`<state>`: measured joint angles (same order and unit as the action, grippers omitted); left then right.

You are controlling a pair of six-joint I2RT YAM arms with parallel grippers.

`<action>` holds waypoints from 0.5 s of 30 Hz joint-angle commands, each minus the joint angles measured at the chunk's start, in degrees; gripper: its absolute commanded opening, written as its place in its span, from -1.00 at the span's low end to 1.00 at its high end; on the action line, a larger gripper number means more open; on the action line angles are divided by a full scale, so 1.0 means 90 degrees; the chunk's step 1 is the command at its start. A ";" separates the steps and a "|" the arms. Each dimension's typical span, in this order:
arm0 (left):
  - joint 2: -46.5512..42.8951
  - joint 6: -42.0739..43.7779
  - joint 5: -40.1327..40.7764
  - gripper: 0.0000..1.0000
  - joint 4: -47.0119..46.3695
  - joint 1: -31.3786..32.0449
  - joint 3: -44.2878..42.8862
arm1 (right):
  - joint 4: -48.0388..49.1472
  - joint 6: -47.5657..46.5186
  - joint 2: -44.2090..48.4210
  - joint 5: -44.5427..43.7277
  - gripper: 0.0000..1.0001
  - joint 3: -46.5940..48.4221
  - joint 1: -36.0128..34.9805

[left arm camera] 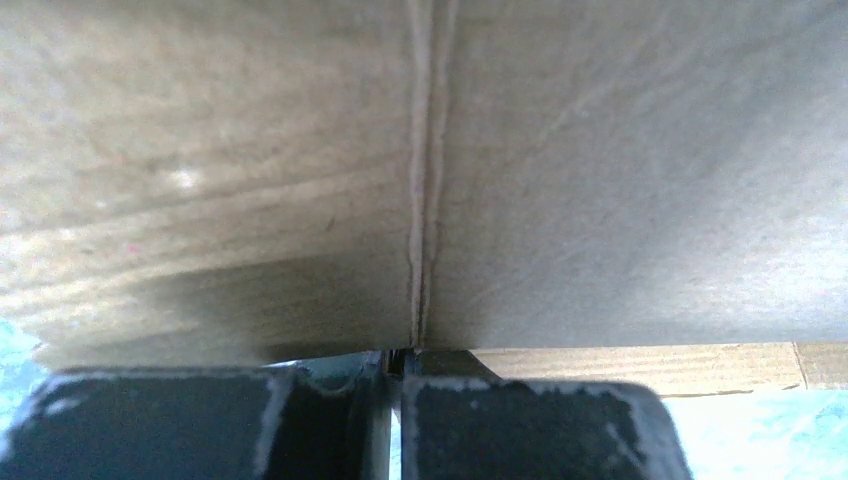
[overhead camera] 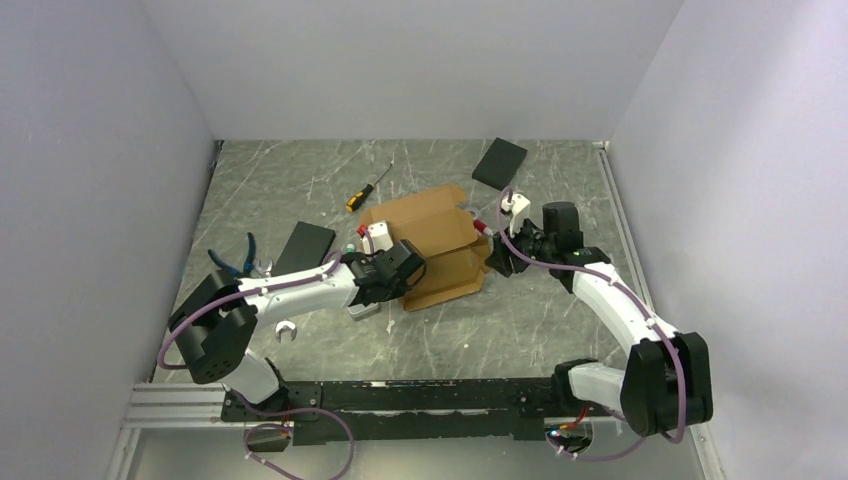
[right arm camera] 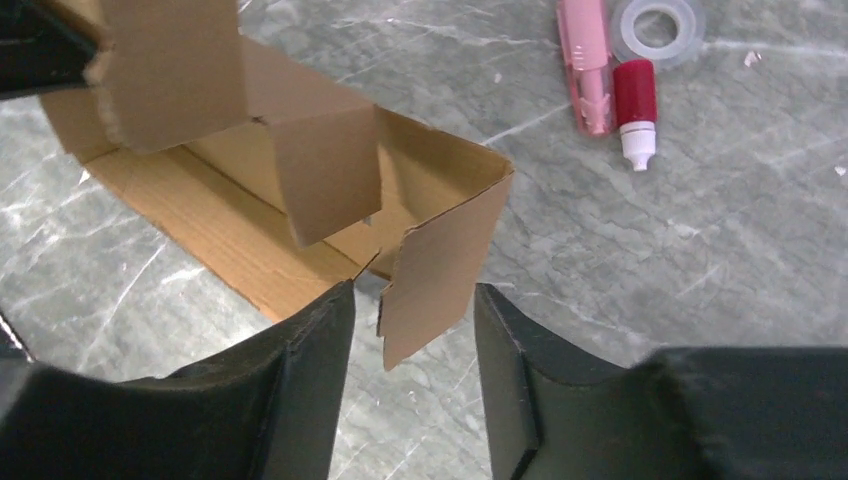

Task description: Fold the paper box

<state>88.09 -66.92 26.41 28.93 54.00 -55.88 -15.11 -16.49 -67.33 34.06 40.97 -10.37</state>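
The paper box [overhead camera: 430, 235] is tan cardboard, partly folded, lying mid-table with some walls and flaps raised. My left gripper [overhead camera: 400, 272] is at its near-left edge. In the left wrist view the gripper [left arm camera: 395, 365] is shut, its fingers pinched at a creased seam of the box [left arm camera: 600, 180], which fills the view. My right gripper [overhead camera: 505, 255] is at the box's right end. In the right wrist view it [right arm camera: 412, 310] is open, and a raised corner flap [right arm camera: 440, 260] of the box hangs between the fingers without being pinched.
Black slabs lie at the back right [overhead camera: 499, 163] and at the left [overhead camera: 304, 247]. There is also a screwdriver [overhead camera: 366, 189], blue pliers [overhead camera: 238, 258] and a silver wrench [overhead camera: 286, 330]. A pink pen [right arm camera: 585, 65], a red-capped tube [right arm camera: 633, 110] and a tape ring [right arm camera: 657, 28] lie beyond the box.
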 commanded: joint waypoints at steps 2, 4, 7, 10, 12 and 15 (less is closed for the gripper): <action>-0.0067 -0.0156 0.0153 -1.00 -0.0080 0.0035 -0.0079 | 0.0551 0.0307 -0.0128 -0.0921 -0.24 0.0047 -0.0269; -0.0053 -0.0219 0.0181 -1.00 -0.0017 0.0038 -0.0101 | 0.0532 0.0318 -0.0212 -0.1043 -0.55 0.0100 -0.0333; -0.0025 -0.0404 0.0251 -1.00 0.0163 0.0035 -0.0130 | 0.0517 0.0337 -0.0250 -0.1152 -1.00 0.0139 -0.0407; -0.0004 -0.0576 0.0306 -1.00 0.0291 0.0036 -0.0176 | 0.0433 0.0392 -0.0119 -0.1086 -1.00 0.0193 -0.0405; 0.0016 -0.0650 0.0321 -1.00 0.0342 0.0038 -0.0205 | 0.0432 0.0446 0.0063 -0.0971 -1.00 0.0166 -0.0380; 0.0059 -0.0782 0.0417 -1.00 0.0466 0.0036 -0.0268 | 0.0387 0.0524 0.0286 -0.0416 -1.00 0.0128 -0.0206</action>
<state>88.12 -70.37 27.09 31.77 54.00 -55.90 -13.08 -13.43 -68.45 24.82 40.97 -13.43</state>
